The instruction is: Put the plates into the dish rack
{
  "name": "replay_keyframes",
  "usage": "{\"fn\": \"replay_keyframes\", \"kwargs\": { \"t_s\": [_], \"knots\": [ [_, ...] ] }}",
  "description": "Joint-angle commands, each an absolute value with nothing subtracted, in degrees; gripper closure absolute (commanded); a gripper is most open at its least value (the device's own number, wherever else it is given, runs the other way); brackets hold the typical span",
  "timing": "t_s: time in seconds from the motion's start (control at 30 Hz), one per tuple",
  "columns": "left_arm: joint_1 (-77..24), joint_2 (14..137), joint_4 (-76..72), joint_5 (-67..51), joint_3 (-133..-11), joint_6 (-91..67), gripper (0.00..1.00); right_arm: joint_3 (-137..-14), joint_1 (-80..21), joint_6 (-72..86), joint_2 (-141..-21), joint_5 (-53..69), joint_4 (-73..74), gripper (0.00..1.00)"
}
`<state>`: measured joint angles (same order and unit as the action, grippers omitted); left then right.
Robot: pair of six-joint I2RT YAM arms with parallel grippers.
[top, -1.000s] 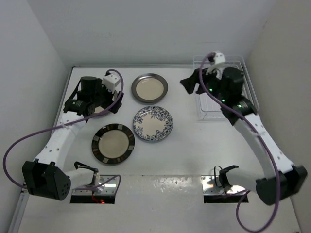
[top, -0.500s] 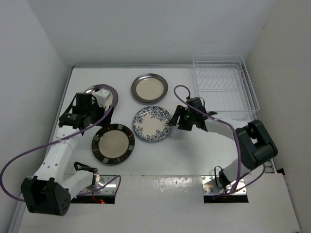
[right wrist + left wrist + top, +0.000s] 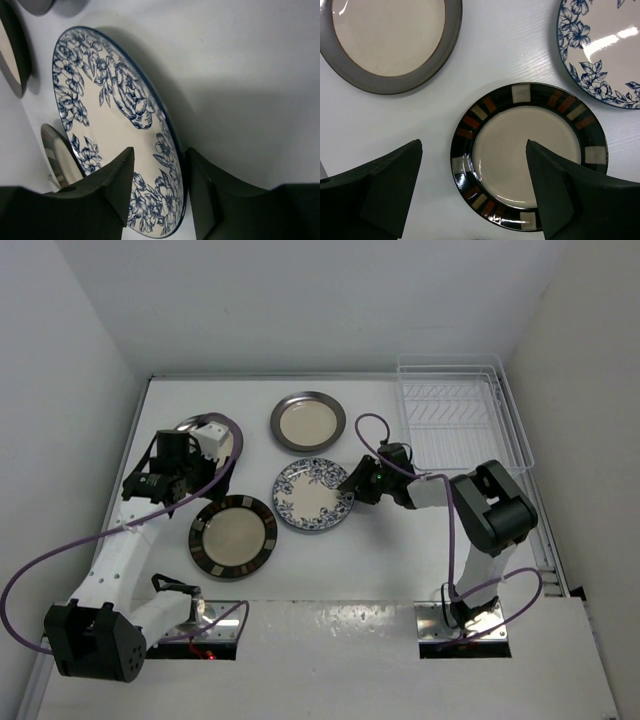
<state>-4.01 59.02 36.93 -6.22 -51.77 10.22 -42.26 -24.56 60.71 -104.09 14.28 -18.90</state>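
We're looking at a lab test cell here. Bare white walls (image 3: 300, 300) box in a white table (image 3: 400, 560), with the left arm (image 3: 115, 555) and right arm (image 3: 495, 515) bolted down, purple cables (image 3: 456, 540) trailing.

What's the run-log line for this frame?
stage: pre-grasp | right gripper: open, jaws straddling floral plate rim | left gripper: open, holding nothing | dish rack: no plates loaded
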Motion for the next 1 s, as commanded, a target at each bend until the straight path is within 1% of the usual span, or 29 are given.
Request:
{"fn": "replay_keyframes", "kwargs": {
  "t_s": [0.0, 0.03, 0.1, 0.13, 0.17, 0.23, 0.33, 0.37, 0.43, 0.47, 0.5, 0.57, 0.6, 0.7, 0.73, 0.8, 0.83, 0.87, 0.97],
  "knots": [
    [-3.52, 58.71, 35.6, -6.86, -52.73, 9.84, 0.1, -41.75, -24.61, 63.01, -108.28, 13.09, -19.77, 0.57],
    [-3.52, 58.71, 35.6, -7.46, -52.73, 9.84, 0.1, -41.57, -24.61, 63.1, -109.15, 13.27, -20.04, 0.68],
    [-3.52, 59.23, 35.6, -7.47, -52.73, 10.37, 0.1, -41.75, -24.61, 61.71, -109.69, 13.97, -20.3, 0.84],
    [-3.52, 59.24, 35.6, -7.47, -52.21, 10.98, 0.1, -42.1, -24.52, 60.92, -109.6, 14.32, -20.22, 0.97],
    [-3.52, 59.24, 35.6, -7.47, -52.21, 10.99, 0.12, -42.97, -24.7, 60.21, -109.16, 14.59, -18.74, 1.0],
    [-4.04, 59.76, 35.6, -6.95, -52.21, 12.12, 0.12, -44.99, -24.96, 55.05, -107.77, 16.08, -17.23, 1.0],
    [-4.57, 60.99, 35.6, -6.94, -52.91, 12.83, 0.12, -48.42, -25.93, 48.28, -102.49, 17.49, -13.63, 1.0],
    [-4.57, 61.0, 36.12, -6.94, -53.52, 12.83, 0.12, -49.99, -25.84, 45.82, -97.87, 17.4, -11.36, 1.0],
    [-5.1, 62.48, 36.12, -6.94, -54.32, 13.36, 0.12, -53.25, -25.4, 39.77, -94.5, 16.36, -5.31, 1.0],
    [-5.1, 62.49, 36.12, -6.94, -55.19, 13.97, 0.12, -56.57, -24.88, 38.51, -90.39, 15.3, -3.36, 1.0],
    [-5.62, 63.36, 36.12, -7.47, -55.98, 13.97, 0.12, -60.52, -24.26, 37.1, -89.31, 14.77, 2.32, 1.0],
    [-5.62, 64.94, 36.12, -8.52, -56.6, 16.33, 0.13, -66.6, -22.51, 31.58, -86.15, 13.63, 5.52, 1.0],
    [-5.62, 65.65, 36.12, -9.31, -57.3, 17.04, 0.15, -71.84, -21.11, 30.6, -85.61, 13.28, 9.02, 1.0],
    [-6.94, 69.15, 36.12, -11.07, -58.62, 20.99, 0.18, -77.75, -16.62, 27.25, -83.85, 12.66, 10.98, 1.0],
    [-6.94, 70.3, 36.65, -11.07, -59.67, 22.14, 0.19, -78.48, -12.78, 26.9, -83.59, 12.66, 11.51, 1.0],
    [-9.66, 72.67, 37.17, -10.55, -61.69, 24.6, 0.19, -80.93, -10.3, 25.49, -83.41, 11.17, 11.16, 1.0],
    [-10.71, 74.86, 37.18, -10.55, -62.48, 25.22, 0.2, -81.64, -6.72, 25.05, -83.15, 9.68, 11.16, 1.0],
    [-12.81, 75.75, 37.18, -10.02, -63.1, 26.7, 0.22, -83.39, -5.29, 24.61, -83.41, 9.15, 10.99, 1.0],
    [-16.69, 78.83, 37.18, -9.49, -65.3, 27.86, 0.22, -88.31, 2.17, 22.17, -84.46, 5.99, 10.99, 1.0]
  ]
}}
